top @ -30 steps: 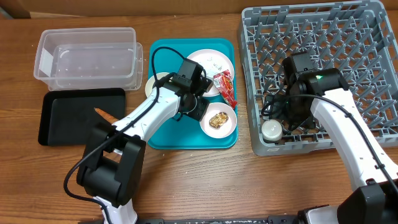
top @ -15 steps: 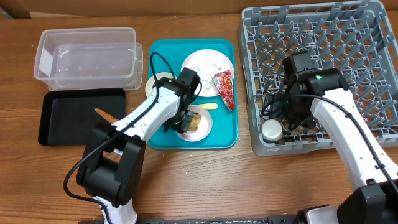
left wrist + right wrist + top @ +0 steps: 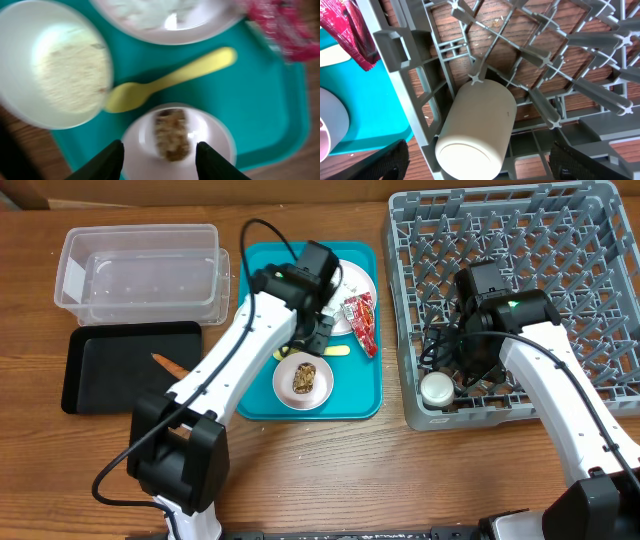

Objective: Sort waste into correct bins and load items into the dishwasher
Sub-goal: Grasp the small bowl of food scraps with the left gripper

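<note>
Though cup (image 3: pixel 437 388) lies in rack (image 3: pixel 600 300) and stick (image 3: pixel 168 364) in black tray (image 3: pixel 100 370), plate (image 3: pixel 352 278), bowls (image 3: pixel 303 380), spoon (image 3: pixel 165 81) and wrapper (image 3: pixel 362 320) sit on teal tray (image 3: pixel 268 268); left gripper (image 3: pixel 159 155) and right gripper (image 3: pixel 482 161) both agape, empty.

A grey pegged dish rack (image 3: pixel 520 290) is filling the upper right, a white cup (image 3: pixel 437 388) sitting in its lower-left corner. At centre, a white bowl (image 3: pixel 285 392) is holding a brown lump (image 3: pixel 304 378) — a yellow spoon (image 3: pixel 170 77), rice-strewn plate (image 3: pixel 362 280) and red wrapper (image 3: pixel 362 320) lying above. At left, a clear tub (image 3: pixel 138 272) is sitting above a black tray (image 3: pixel 110 375) holding 1 orange stick (image 3: pixel 168 364).
</note>
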Controlling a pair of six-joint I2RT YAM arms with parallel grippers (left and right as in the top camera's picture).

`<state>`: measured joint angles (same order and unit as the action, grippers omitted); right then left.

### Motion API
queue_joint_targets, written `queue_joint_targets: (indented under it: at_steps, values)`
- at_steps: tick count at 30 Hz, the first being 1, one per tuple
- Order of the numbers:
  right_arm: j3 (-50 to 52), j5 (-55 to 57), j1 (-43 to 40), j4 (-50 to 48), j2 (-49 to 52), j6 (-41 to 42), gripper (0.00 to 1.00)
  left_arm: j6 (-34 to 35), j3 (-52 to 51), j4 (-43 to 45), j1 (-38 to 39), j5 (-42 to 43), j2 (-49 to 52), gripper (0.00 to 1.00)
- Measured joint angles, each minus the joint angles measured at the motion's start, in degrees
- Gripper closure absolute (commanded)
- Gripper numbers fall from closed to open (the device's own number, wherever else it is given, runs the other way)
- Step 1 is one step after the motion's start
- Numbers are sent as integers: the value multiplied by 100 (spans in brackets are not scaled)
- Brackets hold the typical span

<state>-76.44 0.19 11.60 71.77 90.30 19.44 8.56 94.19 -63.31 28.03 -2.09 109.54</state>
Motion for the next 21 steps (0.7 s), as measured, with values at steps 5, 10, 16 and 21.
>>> queue_joint_targets:
  at_steps: [5, 10, 16, 21]
  values:
    - [0, -2, -9, 24, 0, -7, 8, -166, -490, 590, 472, 481, 0, 45]
    - [0, -2, -26, 26, 0, -68, 8, -232, -1226, 1233, 726, 649, 2, 45]
    - [0, -2, -28, 31, 0, -109, 8, -149, -1784, 1497, 708, 601, 2, 72]
    - [0, -4, -31, 44, 0, -127, 8, -52, -1856, 1714, 708, 450, 2, 96]
